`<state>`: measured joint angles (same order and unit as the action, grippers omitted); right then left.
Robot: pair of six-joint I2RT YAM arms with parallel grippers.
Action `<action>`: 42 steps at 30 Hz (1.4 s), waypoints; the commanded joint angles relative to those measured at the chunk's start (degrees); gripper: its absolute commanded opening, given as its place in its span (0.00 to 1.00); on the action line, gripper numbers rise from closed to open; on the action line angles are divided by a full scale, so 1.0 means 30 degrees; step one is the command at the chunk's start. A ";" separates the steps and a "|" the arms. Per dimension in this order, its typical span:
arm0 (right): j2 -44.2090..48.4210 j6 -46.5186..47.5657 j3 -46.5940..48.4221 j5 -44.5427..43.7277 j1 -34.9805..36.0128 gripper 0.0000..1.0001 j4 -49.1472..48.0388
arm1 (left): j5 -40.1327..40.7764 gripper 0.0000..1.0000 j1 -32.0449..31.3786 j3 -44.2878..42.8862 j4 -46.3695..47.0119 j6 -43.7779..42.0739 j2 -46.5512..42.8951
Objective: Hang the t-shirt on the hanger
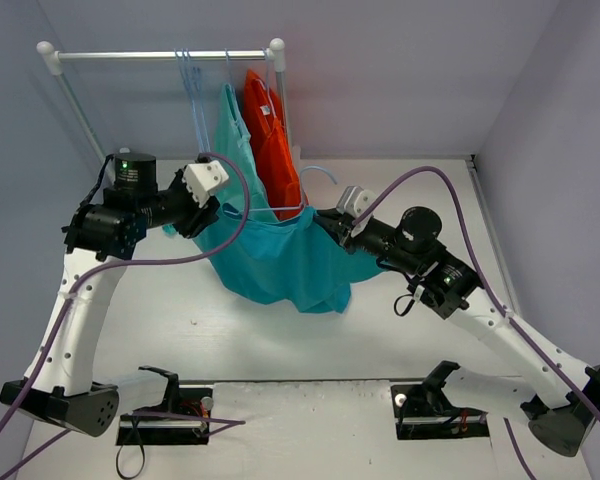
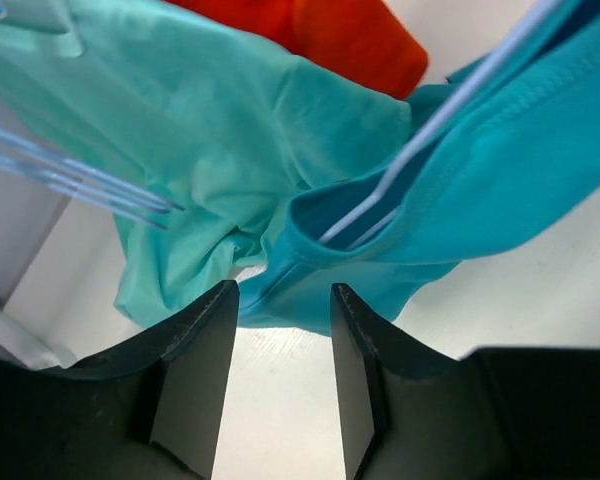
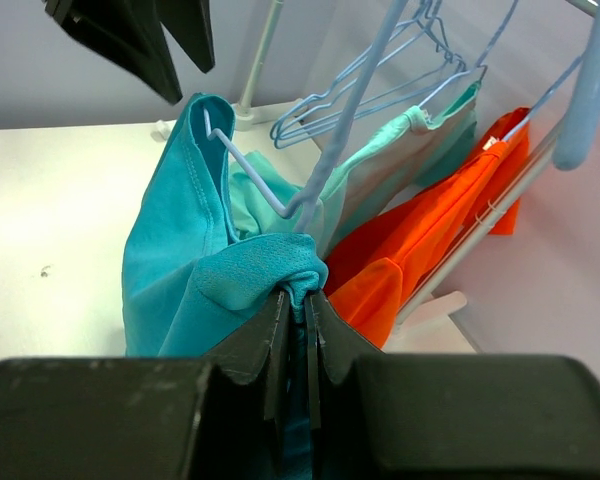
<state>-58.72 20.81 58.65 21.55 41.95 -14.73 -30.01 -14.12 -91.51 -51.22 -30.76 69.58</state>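
T-shirt [image 1: 280, 255] hangs in the air over the table [image 1: 180, 330], stretched between both arms, just in front of the rack [image 1: 160, 56]

Right gripper [image 3: 295, 300]: jaws pressed together on a bunched fold of the t-shirt's upper edge, cloth pinched right at the tips

Left gripper [image 2: 282, 300]: jaws part open with bare table showing through the gap. The shirt's rolled hem sits just above the fingertips [image 2: 220, 310]; can't tell if it touches them, and nothing is clamped

Hanger [image 3: 245, 180]: thin pale-blue wire with one arm poked inside the shirt at the left-gripper end. Its stem rises out of the cloth right by the right gripper's tips. In the left wrist view the wire runs into the shirt opening along the hem

Edges: the shirt's top edge runs roughly level between the two grippers and the lower edge sags to a point nearer the right arm. Mint garment [image 1: 230, 140] and orange garment [image 1: 275, 150] hang from the rack just behind, and the mint one is touching or nearly touching the shirt. Spare hangers [image 1: 190, 90] are on the rod left of them

Room: bare table shows from the shirt's lower edge to the arm bases. Walls close in at both sides, with the rack behind
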 commanded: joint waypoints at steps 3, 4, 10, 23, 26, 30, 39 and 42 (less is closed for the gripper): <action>0.0486 -0.0329 0.0224 0.1123 -0.0127 0.00 -0.2443 | -0.2915 0.46 0.0312 0.0226 -0.0869 -0.3854 -0.0077; 0.0515 -0.0358 0.0209 0.1224 -0.0127 0.00 -0.2443 | -0.3232 0.47 0.0340 0.0169 -0.1155 -0.4200 0.0053; 0.0824 -0.0462 0.0165 0.1724 -0.0100 0.00 -0.2383 | -0.4380 0.48 0.0487 0.0242 -0.1852 -0.5188 0.0451; 0.1394 -0.0608 -0.0149 0.2471 -0.0149 0.00 -0.2047 | -0.5867 0.06 0.0488 0.0483 -0.2700 -0.6455 0.0223; 0.1484 -0.0608 -0.0235 0.2544 -0.0157 0.00 -0.1971 | -0.6235 0.00 0.0488 0.0638 -0.2701 -0.6477 -0.0008; 0.1526 -0.0593 -0.0391 0.2795 -0.0245 0.00 -0.1724 | -0.7624 0.00 0.0488 0.0916 -0.2671 -0.6387 -0.0606; 0.1419 -0.0762 -0.0537 0.3711 -0.0907 0.00 -0.1234 | -1.1730 0.00 0.0448 0.2148 -0.2594 -0.5923 -0.1986; 0.1375 -0.0812 -0.0479 0.3950 -0.1035 0.00 -0.1125 | -1.2293 0.00 0.0453 0.2379 -0.2579 -0.5508 -0.2084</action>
<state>-54.83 19.51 56.75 29.47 38.80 -14.54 -56.77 -12.53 -84.47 -61.55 -48.68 64.34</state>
